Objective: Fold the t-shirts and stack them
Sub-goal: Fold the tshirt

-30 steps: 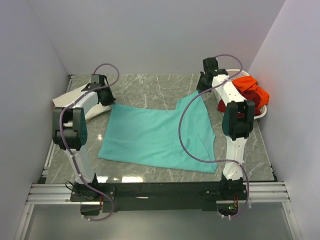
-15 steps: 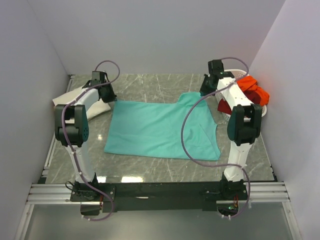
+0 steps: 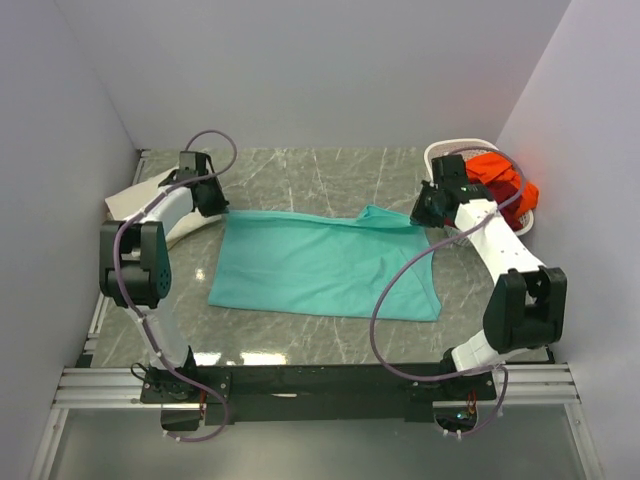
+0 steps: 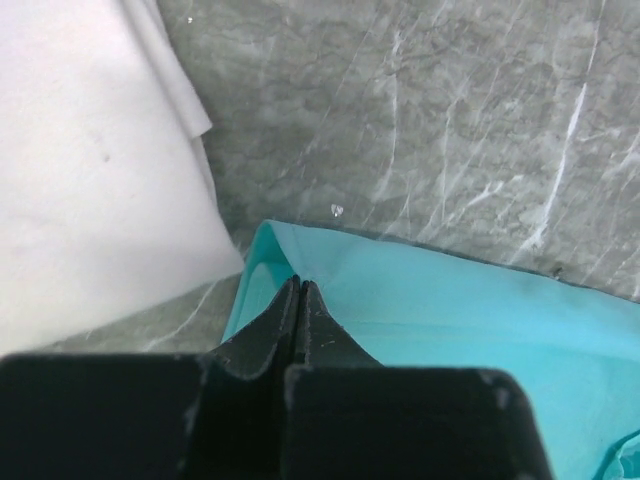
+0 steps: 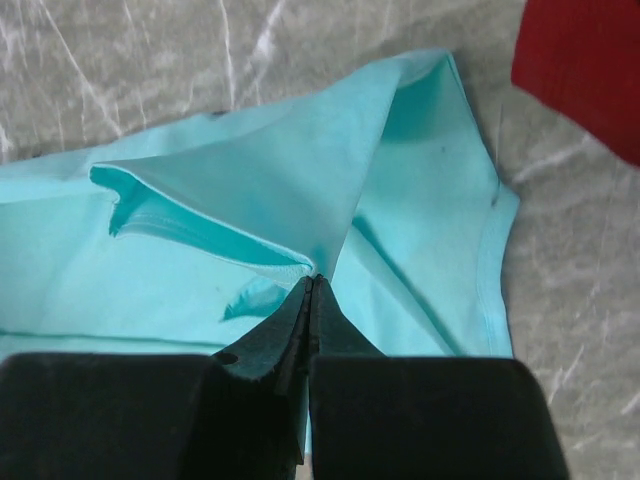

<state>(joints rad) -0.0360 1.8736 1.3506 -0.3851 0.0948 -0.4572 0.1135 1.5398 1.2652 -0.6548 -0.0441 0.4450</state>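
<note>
My left hand (image 3: 212,200) and right hand (image 3: 425,212) pinch the shirt's (image 3: 320,265) far edge, seemingly starting its fold. Next I'd carry both corners partway toward its near hem, the right one further than the left.

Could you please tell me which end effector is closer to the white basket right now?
Right. The right end effector pinches the teal t-shirt just left of the basket; the left end effector grips the shirt's opposite corner, far across the table.
</note>
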